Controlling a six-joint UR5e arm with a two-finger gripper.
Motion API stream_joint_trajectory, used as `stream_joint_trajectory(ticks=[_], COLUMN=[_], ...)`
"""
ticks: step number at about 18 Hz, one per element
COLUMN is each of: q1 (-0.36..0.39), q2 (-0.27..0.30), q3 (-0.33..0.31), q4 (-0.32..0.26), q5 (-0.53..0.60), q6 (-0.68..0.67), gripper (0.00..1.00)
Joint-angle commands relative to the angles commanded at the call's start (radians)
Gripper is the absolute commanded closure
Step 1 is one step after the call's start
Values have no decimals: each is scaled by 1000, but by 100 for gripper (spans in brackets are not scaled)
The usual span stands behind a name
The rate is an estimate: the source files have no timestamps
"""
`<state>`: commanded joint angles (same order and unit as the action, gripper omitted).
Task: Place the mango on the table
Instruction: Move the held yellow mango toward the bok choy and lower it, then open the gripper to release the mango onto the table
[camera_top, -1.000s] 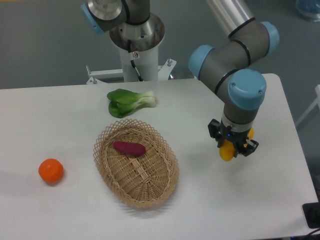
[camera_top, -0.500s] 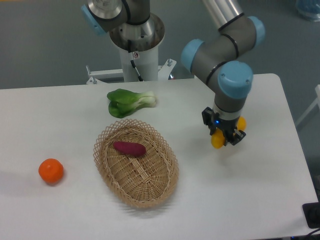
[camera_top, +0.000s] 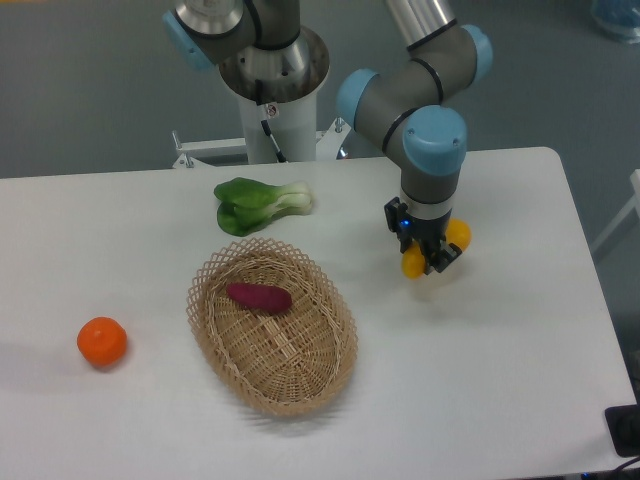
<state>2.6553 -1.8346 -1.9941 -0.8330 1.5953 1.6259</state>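
Note:
My gripper (camera_top: 424, 257) hangs over the right half of the white table (camera_top: 520, 380), pointing down, shut on the yellow-orange mango (camera_top: 413, 264). The fruit's two ends poke out on either side of the fingers, one at lower left, one at upper right. It looks held just above the tabletop, to the right of the wicker basket; whether it touches the surface I cannot tell.
A wicker basket (camera_top: 272, 325) left of the gripper holds a purple sweet potato (camera_top: 259, 297). A green bok choy (camera_top: 258, 205) lies behind the basket. A round orange fruit (camera_top: 102, 341) sits at the far left. The arm's pedestal (camera_top: 272, 90) stands at the back edge.
The arm has carried the mango up-left across the table, from the right front area toward the middle right, closer to the basket. The grip stays shut on the fruit.

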Motion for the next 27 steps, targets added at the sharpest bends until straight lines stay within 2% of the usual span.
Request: stream_joint_trajectory(ticks=[6, 11, 14, 15, 16, 17, 20, 22, 25, 27], q1=[0, -2, -2, -2, -2, -2, 1, 8, 18, 20], q2=[2, 2, 2, 2, 2, 2, 2, 2, -5, -29], q3=[-34, -49, -49, -48, -48, -43, -32, -2, 69, 128], q4=[0, 0, 0, 0, 2, 2, 6, 5, 3, 0], q5=[0, 0, -2, -3, -8, -11, -20, -23, -40, -43], q6=[8, 38, 38, 38, 35, 28, 25, 23, -7, -35], gripper=[67, 61, 44, 34, 12, 0, 0, 0, 0, 0])
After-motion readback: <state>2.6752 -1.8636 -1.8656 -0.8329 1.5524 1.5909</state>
